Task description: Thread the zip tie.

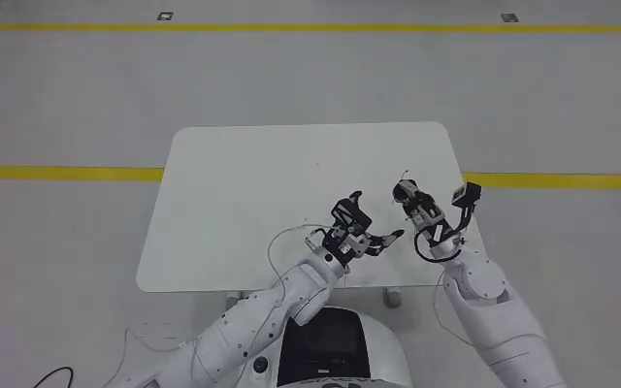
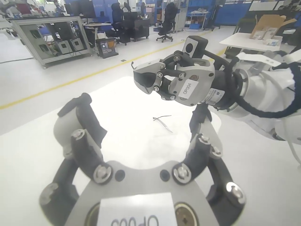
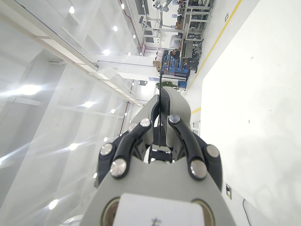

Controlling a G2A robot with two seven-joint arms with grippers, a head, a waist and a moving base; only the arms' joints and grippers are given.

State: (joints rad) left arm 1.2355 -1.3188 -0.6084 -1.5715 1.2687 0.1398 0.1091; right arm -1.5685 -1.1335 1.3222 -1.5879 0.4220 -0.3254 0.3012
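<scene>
The zip tie is off the table, pinched flat between the fingers of your right pincer, which is clenched on it. A short length of the strip sticks out past the fingertips, and the rest runs back between the fingers toward the palm. So the pick-up is done.

The threading itself, as far as I can judge, is not begun. The strip looks straight, with no loop, and I see no end passed through the head. The small knob beyond the fingertips may be the head, but it is too small to be sure.

Your left pincer is released and holds nothing. Its fingers are spread wide, near the right pincer and facing it.

What is left for you, I reckon: catch the far end with the left pincer, bend the strip round and feed the tail through.

Thin dark lines lie on the table below the right pincer. I cannot tell whether they are a second tie or shadow.
</scene>
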